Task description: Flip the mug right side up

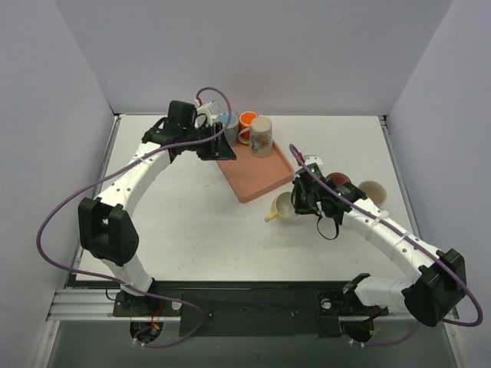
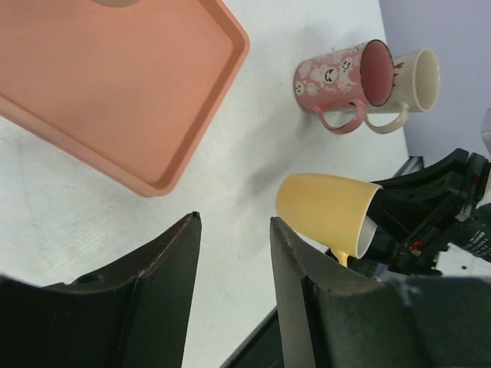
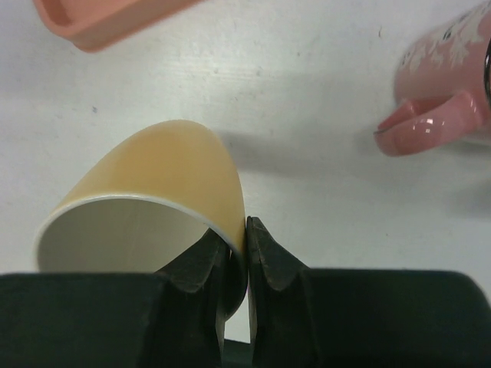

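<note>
On your white, grey-walled desk point(image 1: 192, 230), your right gripper point(image 3: 237, 249) pinches the tilted mug point(image 3: 165, 165) by its rim mid-desk, your left gripper point(image 2: 235, 224) hanging open near the far edge.

Nothing legible anywhere. The pink mug point(image 2: 330, 77), at two o'clock in the left wrist view, carries only small white cartoon faces and other shapes. The yellow mug point(image 3: 153, 176) is plain glaze. At twelve o'clock in the top view, the tall cup point(image 1: 261, 136) on the tray point(image 1: 257, 182) has a print too blurred to read.

Orange tray point(image 1: 257, 180) holds beige mug point(image 1: 261, 136); pink mug point(image 2: 330, 73) beside cream mug point(image 2: 418, 77) on table point(image 1: 192, 230)
</note>
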{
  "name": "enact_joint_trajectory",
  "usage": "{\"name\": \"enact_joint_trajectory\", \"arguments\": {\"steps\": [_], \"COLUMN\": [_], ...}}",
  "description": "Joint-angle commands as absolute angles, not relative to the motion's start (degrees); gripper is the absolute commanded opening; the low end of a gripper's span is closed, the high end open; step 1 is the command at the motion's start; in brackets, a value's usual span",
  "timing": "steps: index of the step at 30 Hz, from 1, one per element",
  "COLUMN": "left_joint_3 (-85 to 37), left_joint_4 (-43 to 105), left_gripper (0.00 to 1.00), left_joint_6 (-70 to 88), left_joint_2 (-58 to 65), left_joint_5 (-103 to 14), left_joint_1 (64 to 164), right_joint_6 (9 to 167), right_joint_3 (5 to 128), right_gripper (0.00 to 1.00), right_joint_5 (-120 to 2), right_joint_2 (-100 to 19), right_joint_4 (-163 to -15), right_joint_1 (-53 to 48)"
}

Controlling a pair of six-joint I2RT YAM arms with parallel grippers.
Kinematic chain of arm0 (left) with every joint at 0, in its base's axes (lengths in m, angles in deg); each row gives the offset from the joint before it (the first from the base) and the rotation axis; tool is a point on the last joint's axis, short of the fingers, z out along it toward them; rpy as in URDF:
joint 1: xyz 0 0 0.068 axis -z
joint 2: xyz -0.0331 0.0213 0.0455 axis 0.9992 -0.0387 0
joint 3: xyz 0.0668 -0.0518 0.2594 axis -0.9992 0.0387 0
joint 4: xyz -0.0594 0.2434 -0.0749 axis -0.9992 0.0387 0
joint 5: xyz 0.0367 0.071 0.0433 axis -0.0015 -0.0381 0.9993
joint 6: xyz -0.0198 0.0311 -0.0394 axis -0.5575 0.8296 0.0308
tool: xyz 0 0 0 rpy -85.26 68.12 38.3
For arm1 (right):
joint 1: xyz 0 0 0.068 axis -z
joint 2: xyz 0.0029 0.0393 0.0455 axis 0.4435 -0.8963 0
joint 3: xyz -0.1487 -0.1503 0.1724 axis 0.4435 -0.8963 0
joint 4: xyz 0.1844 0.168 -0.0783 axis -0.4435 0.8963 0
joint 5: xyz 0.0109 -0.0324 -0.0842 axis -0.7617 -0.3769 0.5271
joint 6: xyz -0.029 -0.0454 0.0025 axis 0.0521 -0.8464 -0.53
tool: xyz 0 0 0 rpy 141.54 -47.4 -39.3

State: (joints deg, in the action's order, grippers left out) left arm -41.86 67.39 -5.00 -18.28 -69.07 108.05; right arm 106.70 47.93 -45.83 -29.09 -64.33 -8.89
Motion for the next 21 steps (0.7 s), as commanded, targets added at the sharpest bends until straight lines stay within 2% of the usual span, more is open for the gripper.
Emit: {"name": "enact_joint_trajectory", "arguments": {"steps": [1, 15, 21], "left_joint_3": [-46.34, -52.32, -57.58], "left_joint_4": [70.3, 66.62, 61.79], "left_gripper": [0.51, 0.52, 0.54], "left_joint_6": [4.78, 28.95, 38.61], "left_joint_2": [-19.0, -26.91, -34.02], "left_joint_5": [-64.93, -60.18, -64.47], "left_joint_1": [108.17, 108.17, 108.08], "right_joint_6": [111.57, 106.92, 104.19], "right_joint_3": [45.48, 43.98, 43.45], "right_gripper": [0.0, 0.0, 0.0], "right_joint_5": [-42.8, -43.15, -43.34], "right_joint_2": [-30.23, -34.98, -36.39], "right_joint_4": [-61.75, -55.86, -55.77], "right_joint_1": [-9.26, -5.14, -3.55]}}
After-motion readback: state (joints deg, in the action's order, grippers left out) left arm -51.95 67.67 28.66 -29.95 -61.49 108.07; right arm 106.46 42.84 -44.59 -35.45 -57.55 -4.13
